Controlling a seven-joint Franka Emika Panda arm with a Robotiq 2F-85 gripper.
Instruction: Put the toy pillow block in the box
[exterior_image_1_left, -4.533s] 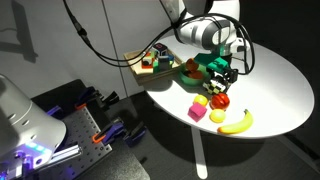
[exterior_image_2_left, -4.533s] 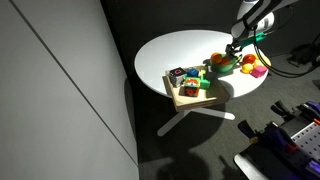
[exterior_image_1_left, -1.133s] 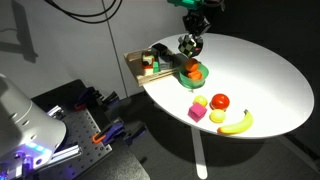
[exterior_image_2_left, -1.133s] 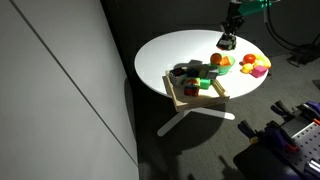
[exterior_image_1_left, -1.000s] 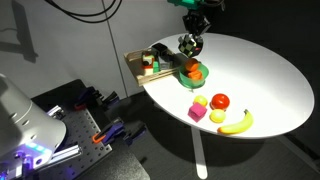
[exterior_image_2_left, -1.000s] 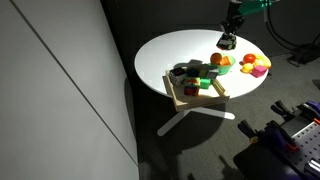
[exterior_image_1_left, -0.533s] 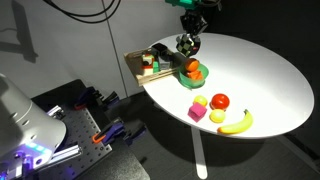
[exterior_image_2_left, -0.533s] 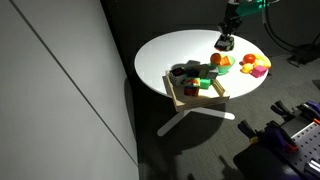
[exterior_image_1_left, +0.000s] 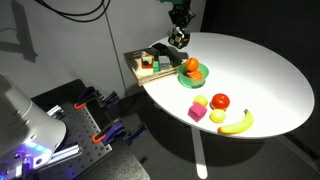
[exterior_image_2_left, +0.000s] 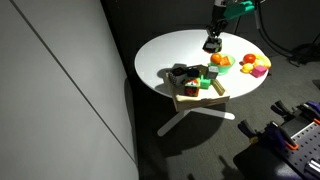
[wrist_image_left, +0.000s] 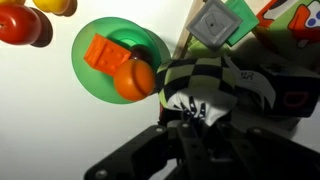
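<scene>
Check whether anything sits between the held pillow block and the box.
Nothing visible does. The claw holds the toy pillow block in the air near the box. The green bowl lies on the table beside the box, lower down. Toys already fill part of the box.

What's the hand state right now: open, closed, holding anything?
Hand: closed on the pillow block, which it holds up in the air.
</scene>
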